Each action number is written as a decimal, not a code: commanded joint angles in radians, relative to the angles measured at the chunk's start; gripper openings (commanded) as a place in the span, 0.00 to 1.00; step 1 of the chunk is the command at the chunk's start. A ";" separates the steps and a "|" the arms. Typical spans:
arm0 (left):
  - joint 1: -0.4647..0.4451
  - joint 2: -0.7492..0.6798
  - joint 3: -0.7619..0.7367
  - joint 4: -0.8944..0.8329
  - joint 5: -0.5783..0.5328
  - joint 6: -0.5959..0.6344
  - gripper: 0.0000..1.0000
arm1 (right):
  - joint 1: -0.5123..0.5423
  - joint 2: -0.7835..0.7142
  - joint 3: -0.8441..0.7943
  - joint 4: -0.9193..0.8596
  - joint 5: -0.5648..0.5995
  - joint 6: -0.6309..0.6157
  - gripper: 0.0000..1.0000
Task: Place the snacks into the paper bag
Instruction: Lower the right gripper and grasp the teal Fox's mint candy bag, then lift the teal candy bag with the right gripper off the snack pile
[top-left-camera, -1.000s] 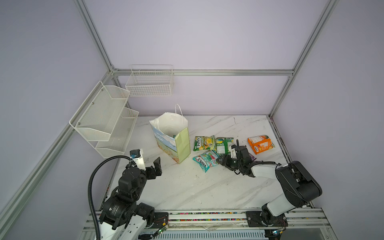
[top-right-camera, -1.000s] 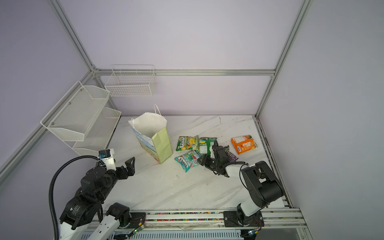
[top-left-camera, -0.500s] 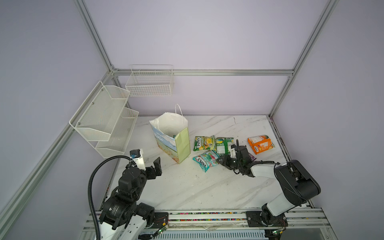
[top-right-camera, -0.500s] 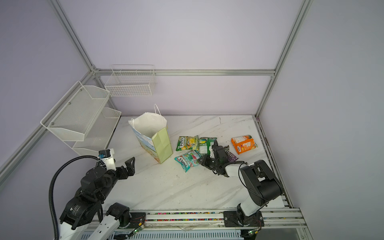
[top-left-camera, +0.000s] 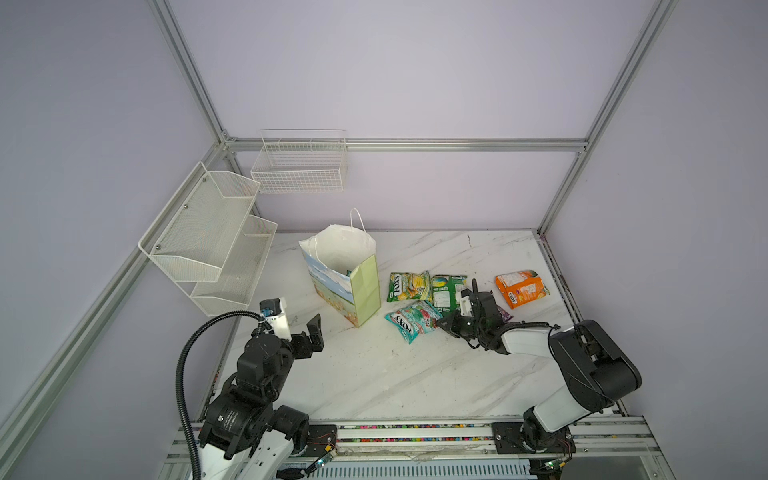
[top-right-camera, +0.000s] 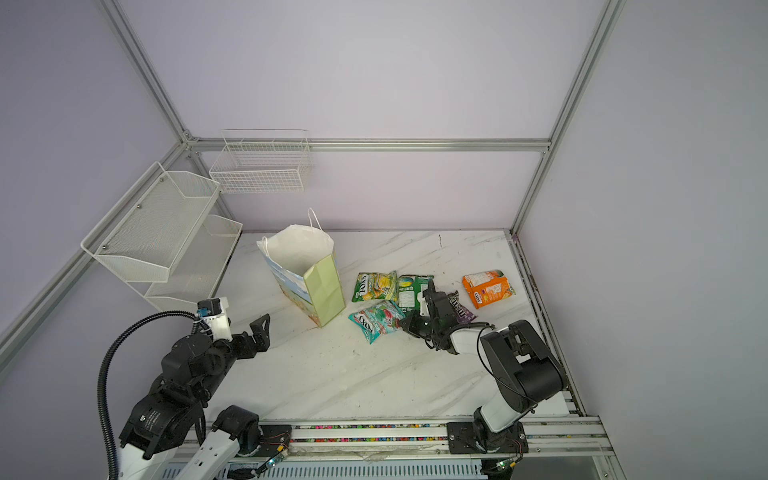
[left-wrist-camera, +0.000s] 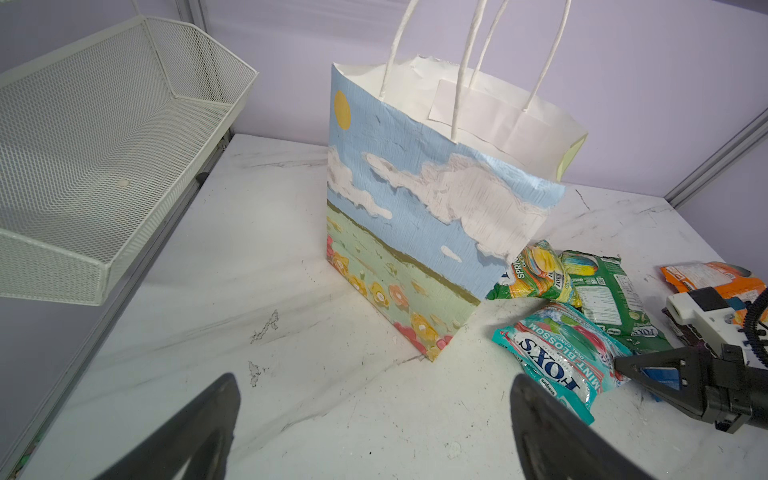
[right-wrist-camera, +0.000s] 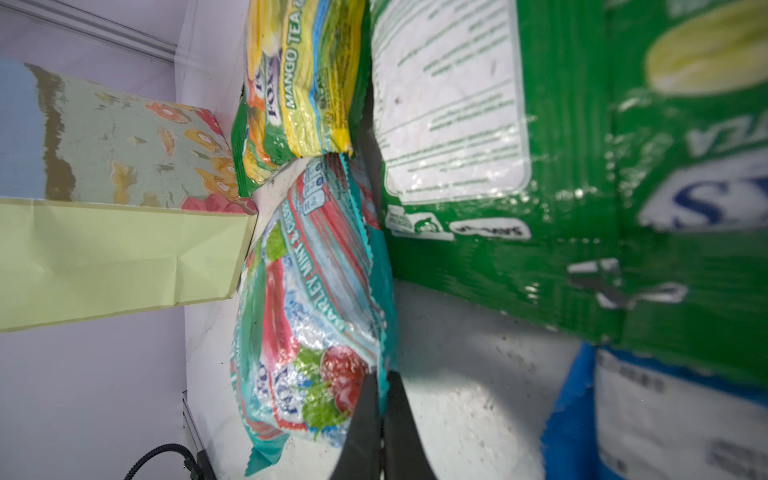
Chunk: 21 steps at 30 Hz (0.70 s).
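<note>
Up front, the left gripper (left-wrist-camera: 374, 386) hangs wide open, empty. The right gripper (right-wrist-camera: 380, 382) is pinched tight on the edge of the crinkly teal candy packet (right-wrist-camera: 307, 299), which lies flat on the white marble table (top-left-camera: 374, 374). Just beyond are the green-and-yellow sweet packet (top-left-camera: 409, 286) and the orange foil pouch (top-left-camera: 521, 289). The upright landscape-painted paper bag (top-left-camera: 345, 286) stands just beside them.

Lilac walls (top-left-camera: 415, 75); aluminium frame (top-left-camera: 407, 144); white marble tabletop (top-left-camera: 374, 374); mesh shelves (top-left-camera: 208, 232) and a wire basket (top-left-camera: 300, 174) hang wall-mounted.
</note>
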 joint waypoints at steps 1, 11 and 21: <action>-0.006 0.007 -0.011 0.020 0.007 -0.008 1.00 | -0.004 -0.034 -0.004 -0.001 0.000 -0.009 0.00; -0.007 0.006 -0.011 0.020 0.006 -0.008 1.00 | 0.003 -0.092 0.044 -0.053 -0.021 -0.068 0.00; -0.007 0.007 -0.012 0.020 0.005 -0.008 1.00 | 0.036 -0.142 0.087 -0.126 0.018 -0.117 0.00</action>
